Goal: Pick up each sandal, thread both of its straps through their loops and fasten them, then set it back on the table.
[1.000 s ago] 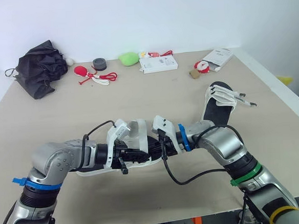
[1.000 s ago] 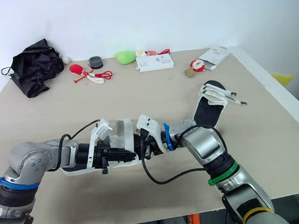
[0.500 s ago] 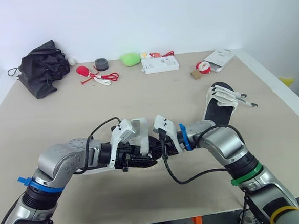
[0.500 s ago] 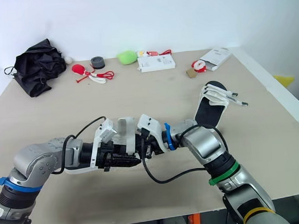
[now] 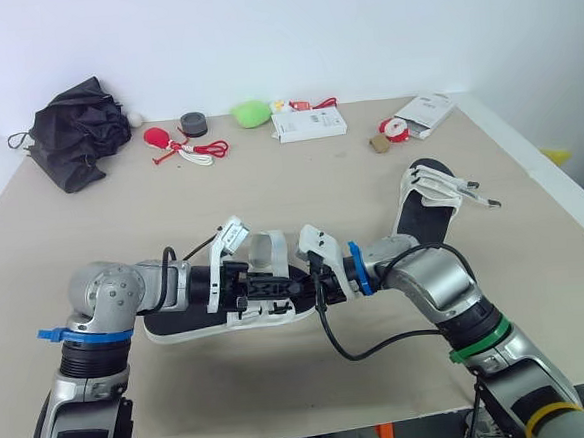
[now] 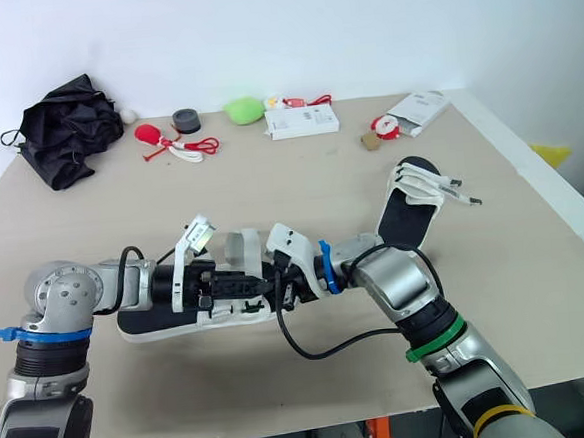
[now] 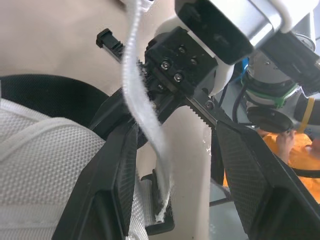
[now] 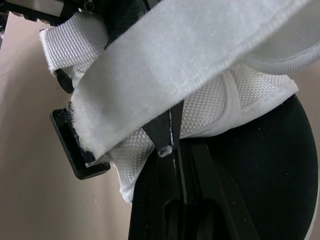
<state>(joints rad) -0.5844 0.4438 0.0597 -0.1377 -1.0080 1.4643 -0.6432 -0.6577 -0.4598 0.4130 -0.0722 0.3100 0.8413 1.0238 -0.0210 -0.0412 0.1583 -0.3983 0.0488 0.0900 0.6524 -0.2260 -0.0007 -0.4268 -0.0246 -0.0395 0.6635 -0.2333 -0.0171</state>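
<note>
At left gripper (image 7: 175,135) fingers stand apart, straddling loose white hook-and-loop strap (image 7: 146,120); right gripper (image 8: 169,144) fingers together under same strap, pinch uncertain; black-soled white-webbing sandal (image 5: 194,324) lies on beige surface (image 5: 299,178) between them. Step: threading; next, I judge, strap end must feed through black plastic loop (image 8: 75,152) just beside.

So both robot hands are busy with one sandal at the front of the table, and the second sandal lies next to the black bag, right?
Not quite. The left gripper and right gripper do meet at the front sandal, but the second sandal lies over on the right, far from the black bag at the far left. The left eye view shows it.
</note>
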